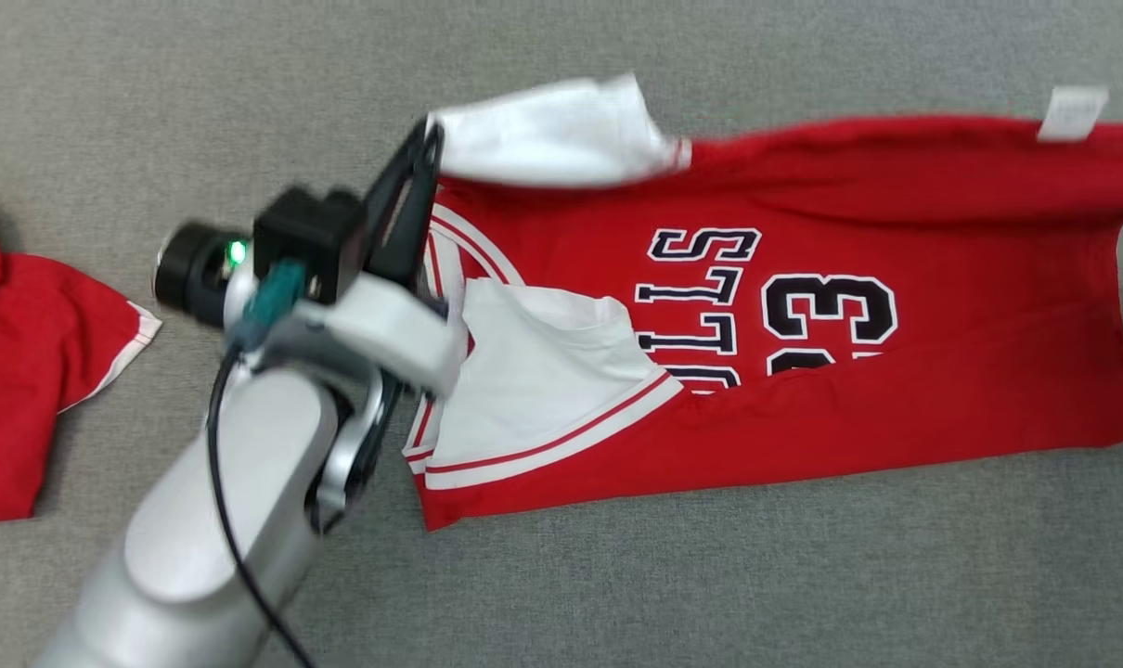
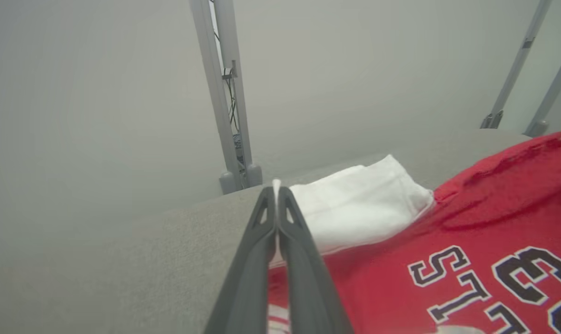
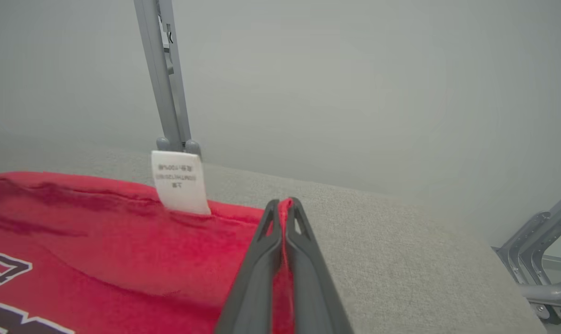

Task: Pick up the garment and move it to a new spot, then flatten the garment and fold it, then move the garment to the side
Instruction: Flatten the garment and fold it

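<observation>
From my station the grey worktop (image 1: 153, 111) takes up most of the head view, and the red garment (image 1: 896, 186) lies spread across its middle and right, numbers and lettering facing up. Its right end is cut off by the picture's edge. The pale left forearm (image 1: 209, 520) rises from the lower left and hides part of the collar area. A second red garment (image 1: 23, 371) sits well apart at the far left, cropped so I cannot make out its shape. The white sleeve (image 1: 552, 130) at the garment's far edge is blurred. The left jaws are pressed together on that sleeve's edge, with a sliver of white showing between the dark fingers (image 2: 257, 241). The right jaws pinch the red hem just beside the white label (image 3: 181, 183), with red cloth caught between the fingers (image 3: 262, 250). The label's print is too small for me to read.
</observation>
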Controlling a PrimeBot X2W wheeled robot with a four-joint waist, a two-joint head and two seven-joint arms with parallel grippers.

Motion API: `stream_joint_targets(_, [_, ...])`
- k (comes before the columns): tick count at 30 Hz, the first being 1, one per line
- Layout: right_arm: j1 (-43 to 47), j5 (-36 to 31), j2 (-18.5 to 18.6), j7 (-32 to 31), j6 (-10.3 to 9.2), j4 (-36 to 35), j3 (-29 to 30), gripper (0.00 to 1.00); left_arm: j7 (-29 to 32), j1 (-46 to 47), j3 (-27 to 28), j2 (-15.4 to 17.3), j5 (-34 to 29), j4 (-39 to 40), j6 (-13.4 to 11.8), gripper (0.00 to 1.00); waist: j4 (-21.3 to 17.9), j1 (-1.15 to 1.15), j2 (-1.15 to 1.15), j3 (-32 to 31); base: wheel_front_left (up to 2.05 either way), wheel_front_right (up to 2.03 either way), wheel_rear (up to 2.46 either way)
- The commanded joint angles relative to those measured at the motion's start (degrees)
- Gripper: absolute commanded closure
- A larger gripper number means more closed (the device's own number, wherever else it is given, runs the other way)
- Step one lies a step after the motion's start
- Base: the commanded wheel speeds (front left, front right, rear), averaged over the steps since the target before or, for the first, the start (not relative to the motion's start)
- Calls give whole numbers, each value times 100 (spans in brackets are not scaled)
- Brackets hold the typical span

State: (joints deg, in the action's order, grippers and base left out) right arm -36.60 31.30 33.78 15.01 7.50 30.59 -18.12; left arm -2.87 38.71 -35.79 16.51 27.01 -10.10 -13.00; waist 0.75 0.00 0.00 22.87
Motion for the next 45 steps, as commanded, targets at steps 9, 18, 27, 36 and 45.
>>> stream_joint_targets(9, [969,-874,-546,15,-2,-477,1221,100,-122,-1244,64,130,338,1167,-371,100,70,0,0,-118,0,0,0])
stream_joint_targets(18, [1345,-1017,-803,15,-2,-369,1611,100,-271,-1967,-8,-21,567,1499,-581,100,81,0,0,-145,0,0,0])
stream_joint_targets(27, [1553,-950,-920,15,-2,-202,1789,100,-393,-2326,-16,-73,712,1486,-626,100,120,0,0,-70,0,0,0])
stream_joint_targets(36, [1862,-920,-1009,15,-2,-304,1930,94,-300,-2584,-169,-77,771,1620,-690,100,124,0,0,-98,0,0,0])
stream_joint_targets(45, [1833,-1090,-1179,15,-2,-464,2059,0,-373,-2538,-266,-207,710,1161,-745,0,74,0,0,-279,0,0,0])
